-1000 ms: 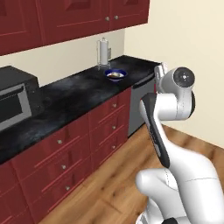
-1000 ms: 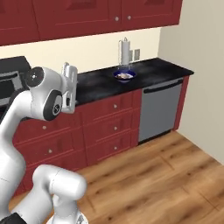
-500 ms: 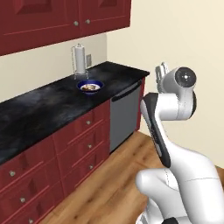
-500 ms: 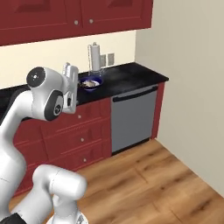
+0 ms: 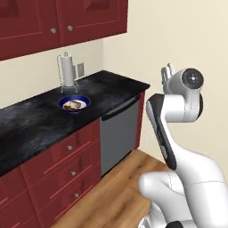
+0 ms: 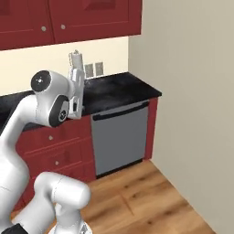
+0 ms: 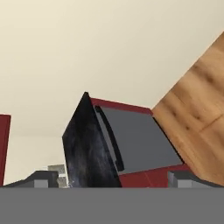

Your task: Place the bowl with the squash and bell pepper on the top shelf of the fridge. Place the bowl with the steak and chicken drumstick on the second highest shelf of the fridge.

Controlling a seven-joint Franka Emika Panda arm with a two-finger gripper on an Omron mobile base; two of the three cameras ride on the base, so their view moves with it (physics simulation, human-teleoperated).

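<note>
End effector (image 7: 112, 179) fingers spread wide, empty, raised well apart from blue-rimmed bowl (image 5: 74, 104) on surface (image 5: 40, 122). Risk: no fridge ahead, 1 bowl visible; base may stop misaligned, forcing overreach.

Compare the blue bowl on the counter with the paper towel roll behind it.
The bowl is low, wide and blue-rimmed, with food in it; the paper towel roll is tall, upright and pale, in a wire stand. The bowl sits nearer the counter's front, the roll by the wall. Both rest on the black counter.
</note>
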